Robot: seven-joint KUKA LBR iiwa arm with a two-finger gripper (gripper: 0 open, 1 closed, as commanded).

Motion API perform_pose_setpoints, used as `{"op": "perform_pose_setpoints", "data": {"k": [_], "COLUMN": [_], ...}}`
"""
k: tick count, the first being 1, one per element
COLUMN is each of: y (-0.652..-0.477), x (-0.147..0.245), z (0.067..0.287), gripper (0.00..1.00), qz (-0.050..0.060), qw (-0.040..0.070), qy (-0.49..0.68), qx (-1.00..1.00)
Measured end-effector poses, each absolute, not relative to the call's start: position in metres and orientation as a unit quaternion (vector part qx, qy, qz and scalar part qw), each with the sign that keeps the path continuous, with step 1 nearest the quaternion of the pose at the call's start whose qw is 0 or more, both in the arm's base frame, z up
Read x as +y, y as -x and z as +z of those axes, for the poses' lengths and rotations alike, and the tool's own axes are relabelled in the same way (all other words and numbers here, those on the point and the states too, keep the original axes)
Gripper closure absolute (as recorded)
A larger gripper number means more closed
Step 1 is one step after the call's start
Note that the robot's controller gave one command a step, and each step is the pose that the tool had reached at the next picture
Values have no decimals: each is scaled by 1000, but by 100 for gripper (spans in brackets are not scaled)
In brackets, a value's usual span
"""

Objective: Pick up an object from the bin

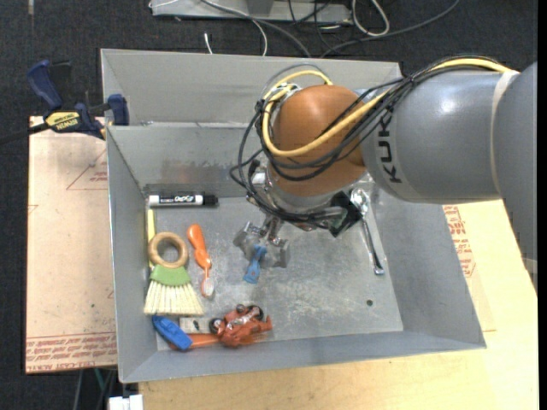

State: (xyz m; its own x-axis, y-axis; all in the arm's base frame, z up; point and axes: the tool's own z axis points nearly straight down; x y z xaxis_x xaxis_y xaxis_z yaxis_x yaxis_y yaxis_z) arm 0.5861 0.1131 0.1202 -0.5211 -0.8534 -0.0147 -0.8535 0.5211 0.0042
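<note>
Operator: Camera view. Report gripper position and state.

Technician: The gripper [261, 248] is down near the middle of the grey bin [427, 310], below the orange wrist cover [309, 126]. Its two fingers stand apart, one on each side of the upper end of a small blue piece [253, 270]. Contact between fingers and piece cannot be confirmed.

Operator: Location of the blue piece?

Technician: It is on the bin floor, centre, running down and to the left from the gripper. It lies apart from all other items.

Operator: Adjacent items?

Technician: To the right, near the gripper, lies a thin metal tool [373, 244]. To the left is an orange toothbrush [199, 254]. Further left are a wooden ring [167, 250], a pale-bristled brush [174, 293] and a black marker [181, 200]. At the near wall are a red toy [242, 325] and a second blue item [172, 332]
</note>
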Motion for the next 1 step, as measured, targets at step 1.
{"op": "perform_pose_setpoints", "data": {"k": [1], "y": [-588], "x": [114], "z": [142], "gripper": [100], "qz": [5], "qw": [9], "qy": [488], "qx": [873]}}
